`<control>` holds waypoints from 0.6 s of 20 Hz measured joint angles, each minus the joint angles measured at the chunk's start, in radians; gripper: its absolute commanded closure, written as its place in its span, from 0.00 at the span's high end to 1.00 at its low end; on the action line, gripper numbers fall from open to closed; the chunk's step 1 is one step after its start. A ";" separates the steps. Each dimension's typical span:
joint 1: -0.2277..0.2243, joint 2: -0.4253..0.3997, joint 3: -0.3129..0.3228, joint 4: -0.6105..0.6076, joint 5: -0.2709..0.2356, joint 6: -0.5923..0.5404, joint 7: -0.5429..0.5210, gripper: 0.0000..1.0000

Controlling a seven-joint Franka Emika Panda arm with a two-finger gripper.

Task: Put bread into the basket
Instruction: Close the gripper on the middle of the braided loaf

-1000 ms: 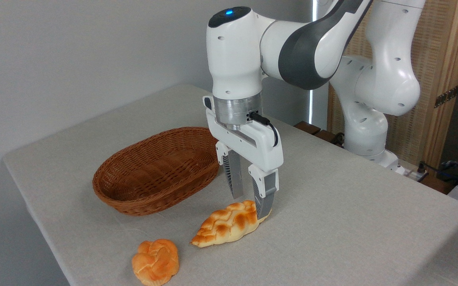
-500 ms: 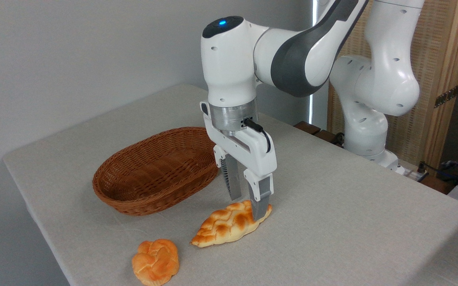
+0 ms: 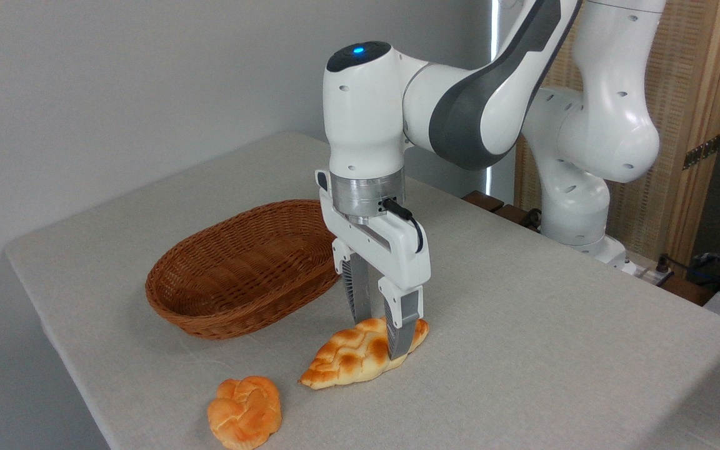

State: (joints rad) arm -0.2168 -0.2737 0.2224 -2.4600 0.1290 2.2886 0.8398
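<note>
Far side of the bread (image 3: pixel 350 359) behind the gripper (image 3: pixel 380 334); contact unclear.

Tool (image 3: pixel 380 334) astride bread (image 3: pixel 360 354), beside basket (image 3: pixel 241 269)

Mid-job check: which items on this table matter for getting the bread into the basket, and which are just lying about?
Part of the job:
braided loaf, on the table, gripper straddling its right end
wicker basket, empty

Just lying about:
round knotted bun, near the front edge

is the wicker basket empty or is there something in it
Empty: the wicker basket shows only bare weave inside; the braided loaf lies on the table.
</note>
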 measured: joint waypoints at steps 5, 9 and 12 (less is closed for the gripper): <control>0.000 0.000 0.005 0.000 0.001 0.011 0.000 0.99; 0.000 0.000 0.015 0.000 0.027 0.039 0.001 0.99; 0.000 0.000 0.016 -0.001 0.034 0.048 0.001 0.97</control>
State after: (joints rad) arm -0.2171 -0.2735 0.2380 -2.4606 0.1625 2.3363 0.8405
